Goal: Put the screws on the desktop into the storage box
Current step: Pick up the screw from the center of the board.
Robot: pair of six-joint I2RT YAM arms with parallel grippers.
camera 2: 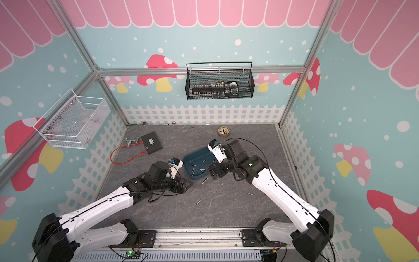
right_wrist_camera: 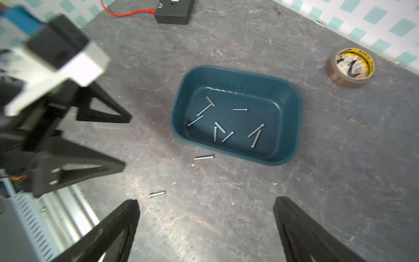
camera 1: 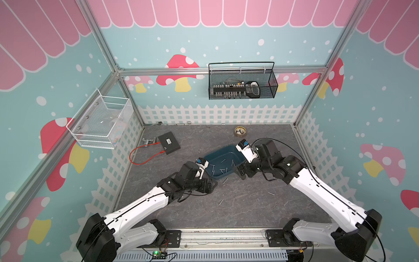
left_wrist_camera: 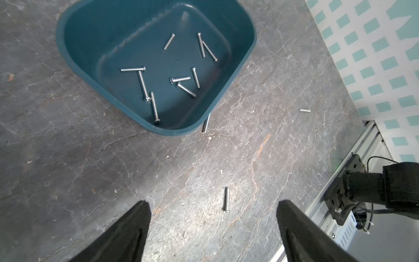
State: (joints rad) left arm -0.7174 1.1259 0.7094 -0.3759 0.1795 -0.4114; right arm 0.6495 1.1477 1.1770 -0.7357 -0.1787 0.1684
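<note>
Bright, even light, soft shadows on the desk (camera 1: pixel 249 204), wide-angle bowing at top-view edges, left gripper (right_wrist_camera: pixel 128 140) blurred in right wrist view

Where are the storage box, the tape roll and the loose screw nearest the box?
storage box (right_wrist_camera: pixel 238 80): right wrist view, inner wall below the rim.
tape roll (right_wrist_camera: pixel 350 66): right wrist view, printed centre.
loose screw nearest the box (right_wrist_camera: pixel 204 157): right wrist view, mid-shaft.

1 tub (right_wrist_camera: pixel 291 127): dark teal plastic, rectangular, rounded corners, low walls; upright on counter (right_wrist_camera: pixel 249 204), set askew.
Counter: dark grey, marbled, pale veins.
12 screws (left_wrist_camera: pixel 142 85): thin silvery pins, all lying flat. Nine scattered inside tub; three on counter, one (left_wrist_camera: pixel 205 123) just beside tub wall, two (left_wrist_camera: pixel 226 199) farther off.
</note>
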